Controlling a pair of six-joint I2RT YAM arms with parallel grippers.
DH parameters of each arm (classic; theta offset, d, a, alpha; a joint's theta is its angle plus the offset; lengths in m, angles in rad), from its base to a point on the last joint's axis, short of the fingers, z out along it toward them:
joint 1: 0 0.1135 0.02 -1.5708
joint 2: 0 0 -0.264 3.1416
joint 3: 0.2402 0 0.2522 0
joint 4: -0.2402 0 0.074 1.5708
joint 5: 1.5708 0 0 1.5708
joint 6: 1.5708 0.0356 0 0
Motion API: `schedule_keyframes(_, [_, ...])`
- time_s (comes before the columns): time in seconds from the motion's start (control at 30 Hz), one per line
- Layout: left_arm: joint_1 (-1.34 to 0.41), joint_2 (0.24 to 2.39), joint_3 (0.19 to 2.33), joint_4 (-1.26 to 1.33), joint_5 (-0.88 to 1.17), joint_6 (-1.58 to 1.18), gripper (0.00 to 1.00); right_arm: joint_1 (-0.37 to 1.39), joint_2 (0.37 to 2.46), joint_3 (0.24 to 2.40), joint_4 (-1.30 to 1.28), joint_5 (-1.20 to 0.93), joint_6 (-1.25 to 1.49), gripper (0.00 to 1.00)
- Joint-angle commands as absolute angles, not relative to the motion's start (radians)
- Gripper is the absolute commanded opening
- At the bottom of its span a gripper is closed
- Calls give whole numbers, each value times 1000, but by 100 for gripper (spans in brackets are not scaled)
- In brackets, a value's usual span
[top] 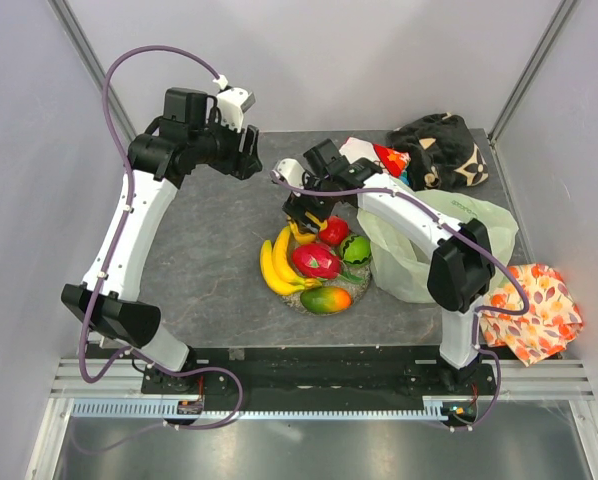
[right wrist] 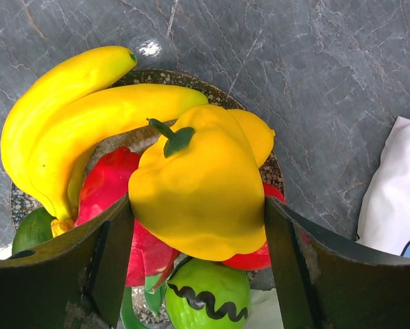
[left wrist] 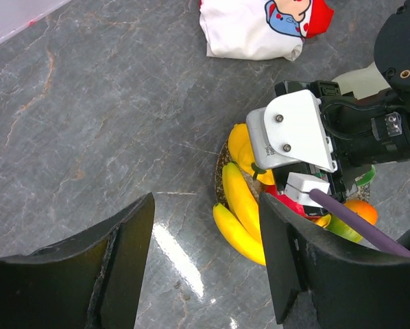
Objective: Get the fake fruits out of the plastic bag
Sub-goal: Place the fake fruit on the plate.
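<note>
Top external looks down from behind the bases; left wrist from ten o'clock, farther off; right wrist close overhead; all share the dish (top: 360,284) of fake fruits (top: 315,262).

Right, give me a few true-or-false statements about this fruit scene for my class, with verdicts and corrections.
1. The right tool holds the yellow pepper above the dish. True.
2. The left tool grips a banana. False: it is open and empty, above the bare table.
3. The bananas lie in the dish. True.
4. In the top view, the plastic bag lies left of the dish. False: it lies to the right of the dish.
</note>
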State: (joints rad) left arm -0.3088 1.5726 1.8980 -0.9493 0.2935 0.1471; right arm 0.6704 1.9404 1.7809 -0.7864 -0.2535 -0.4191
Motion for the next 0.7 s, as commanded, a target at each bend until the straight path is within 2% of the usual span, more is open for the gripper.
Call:
schedule_keyframes(0.0, [-299, 1537, 1890, -950, 319, 167, 69, 673, 1954, 1810, -793, -259, -431, 36])
schedule_keyframes(0.37, [-298, 1549, 1894, -946, 334, 164, 69, 675, 1939, 1770, -822, -245, -402, 40])
schedule_keyframes(0.67, [-296, 1554, 1904, -948, 350, 160, 69, 675, 1942, 1785, -819, -213, -359, 67])
